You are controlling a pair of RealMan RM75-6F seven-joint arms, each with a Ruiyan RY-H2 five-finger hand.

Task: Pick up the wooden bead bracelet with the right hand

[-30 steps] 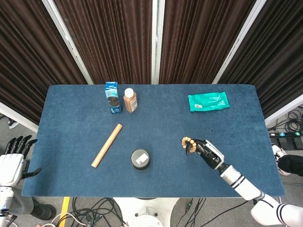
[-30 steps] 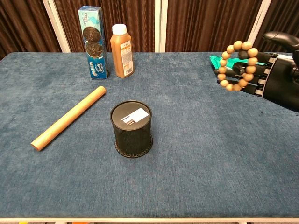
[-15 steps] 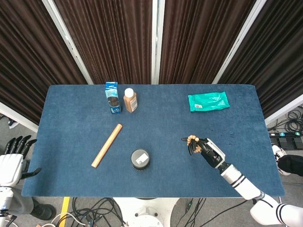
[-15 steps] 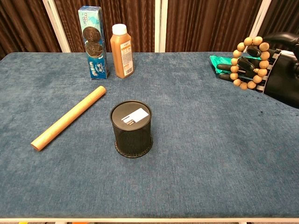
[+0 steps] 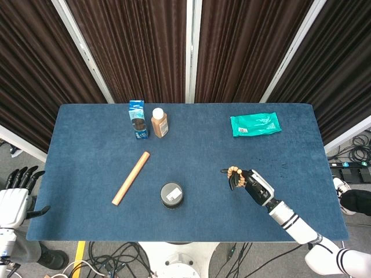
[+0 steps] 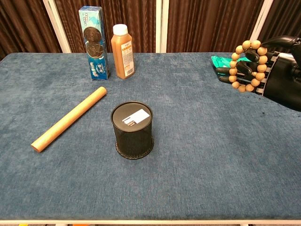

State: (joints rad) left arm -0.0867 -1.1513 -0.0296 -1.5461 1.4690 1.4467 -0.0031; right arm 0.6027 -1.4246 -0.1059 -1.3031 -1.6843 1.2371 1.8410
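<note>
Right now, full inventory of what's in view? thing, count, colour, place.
wooden bead bracelet: one, tan, off the table, held in the right hand
table: one, blue cloth top
cookie box: one, blue, upright, back left
bottle: one, brown with white cap, right of the cookie box
wooden stick: one, tan, lying diagonally, left of centre
mesh cup: one, black, front centre
wipes pack: one, green, back right
left hand: black and white, off the table's left edge, holding nothing
right hand: black, raised, holding the bracelet

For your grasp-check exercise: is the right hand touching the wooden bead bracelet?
Touching. In the chest view the wooden bead bracelet hangs looped over the dark fingers of the right hand, lifted clear of the table.
</note>
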